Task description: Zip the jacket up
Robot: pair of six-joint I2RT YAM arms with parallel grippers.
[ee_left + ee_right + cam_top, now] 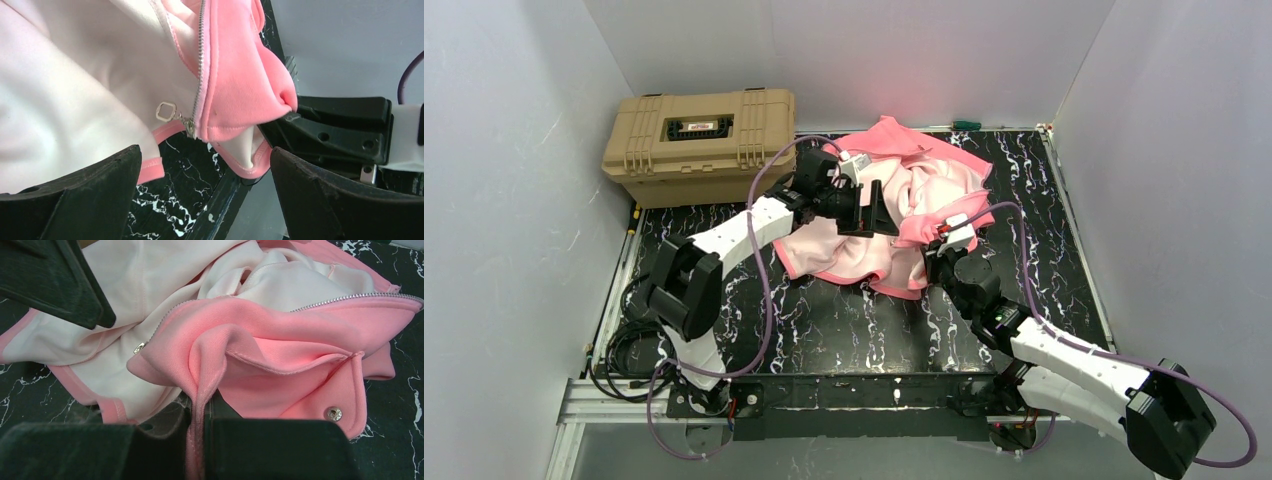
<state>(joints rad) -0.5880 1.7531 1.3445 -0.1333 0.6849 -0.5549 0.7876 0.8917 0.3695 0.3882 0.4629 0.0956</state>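
Basically, soft salmon-pink hooded fabric jacket (pixel 894 215) lay crumpled far-centre on black marbled table (pixel 824 330), right gripper (pixel 199 440) pinched on its near-right pink edge, left gripper (pixel 205 195) spread wide beside the silver zipper pull (pixel 166 111).

Bright, even light; blurred foregrounds.

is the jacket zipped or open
Open. The jacket lies rumpled with its pale lining showing, and the zipper slider sits at the bottom of one row of teeth, nothing joined above it.
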